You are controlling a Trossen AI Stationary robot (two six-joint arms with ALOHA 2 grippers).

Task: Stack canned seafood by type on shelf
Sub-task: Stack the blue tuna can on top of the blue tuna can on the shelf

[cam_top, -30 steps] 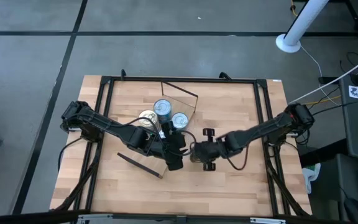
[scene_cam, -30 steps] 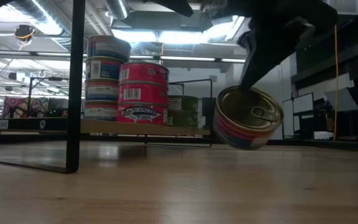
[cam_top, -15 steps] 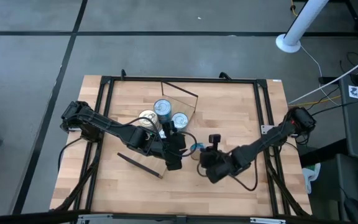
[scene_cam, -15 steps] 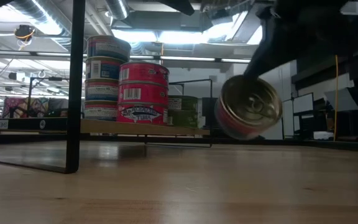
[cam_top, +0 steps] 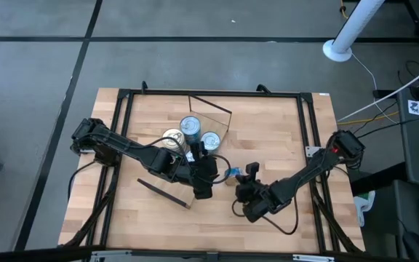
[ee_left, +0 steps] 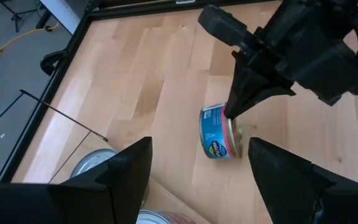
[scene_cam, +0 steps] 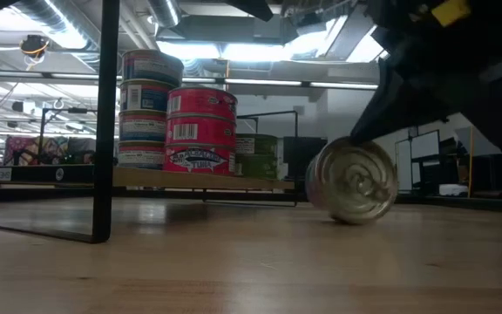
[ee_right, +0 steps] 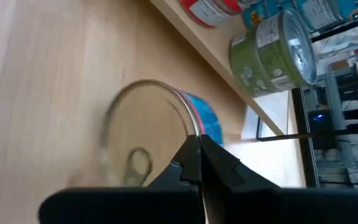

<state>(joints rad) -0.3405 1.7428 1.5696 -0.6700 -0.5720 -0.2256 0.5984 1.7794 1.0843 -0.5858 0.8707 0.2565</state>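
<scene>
**Blue-labelled tin on its edge at the right gripper's tips**

A gold-lidded tin (ee_left: 219,140) with a blue label stands on its rim on the slatted tabletop (cam_top: 268,131), pull tab facing the low camera. The right gripper (ee_left: 234,111) reaches down to it, its two fingers pressed together into one point that pinches the tin's upper rim. The left gripper (cam_top: 204,191) hovers just beside, jaws wide apart and holding nothing. On the shelf (scene_cam: 199,181) near the table's middle, other tins (scene_cam: 200,131) sit in stacks: red-labelled ones, a taller blue-labelled column behind, green-labelled ones to the side
</scene>
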